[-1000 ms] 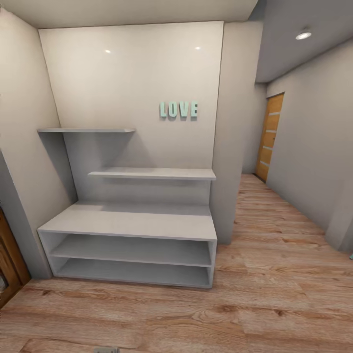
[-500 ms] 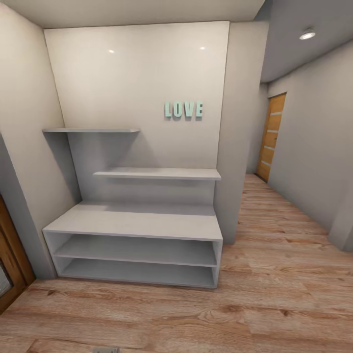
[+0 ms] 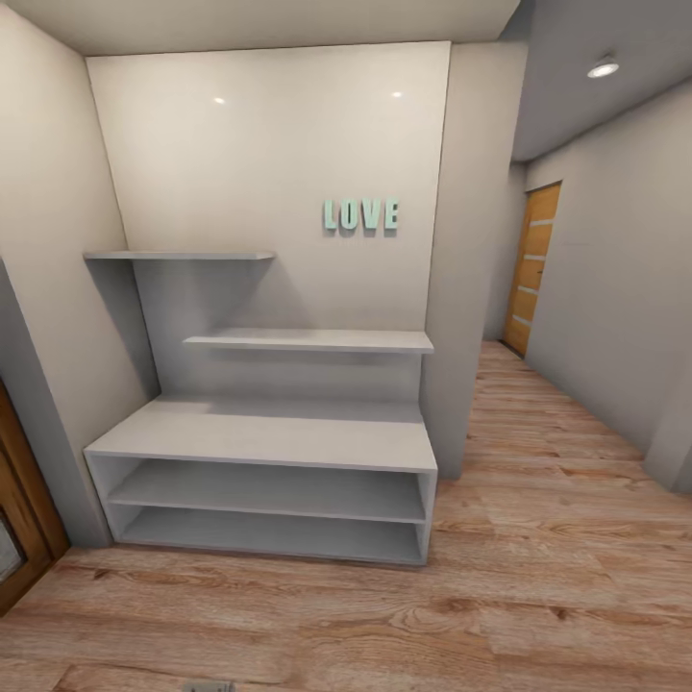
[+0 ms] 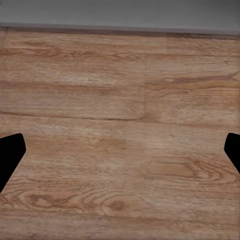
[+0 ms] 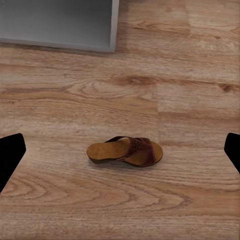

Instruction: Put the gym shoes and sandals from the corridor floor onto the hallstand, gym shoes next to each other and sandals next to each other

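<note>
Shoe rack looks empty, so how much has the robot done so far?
Nothing looks done: the rack holds no shoes on its top or either open shelf. Nothing is in hand either; both pincers are open over the floor. One sandal lies on the floor between the right pincer's fingers, so it may go first. All four shoes are left to place.
</note>
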